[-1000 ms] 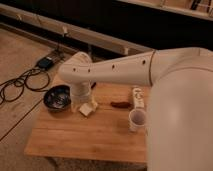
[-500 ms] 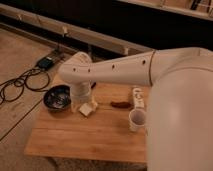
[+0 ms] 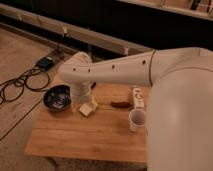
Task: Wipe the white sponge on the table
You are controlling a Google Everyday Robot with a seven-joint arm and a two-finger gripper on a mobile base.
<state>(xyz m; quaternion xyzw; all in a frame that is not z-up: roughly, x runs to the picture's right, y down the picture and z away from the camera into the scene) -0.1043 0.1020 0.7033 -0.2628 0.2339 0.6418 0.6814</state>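
Note:
The white sponge [image 3: 88, 109] is a small cream block lying on the light-brown wooden table [image 3: 75, 137], just right of the dark bowl [image 3: 57, 97]. My big white arm reaches in from the right across the table. Its wrist hangs straight down over the sponge, and the gripper [image 3: 82, 103] is at the sponge's left side, well above it. The wrist hides most of the gripper.
A white cup [image 3: 137, 119] stands at the table's right side. A white bottle [image 3: 137, 97] lies behind it, with a small brown item [image 3: 120, 105] to its left. Black cables [image 3: 22, 82] and a power box [image 3: 46, 62] lie on the floor at left.

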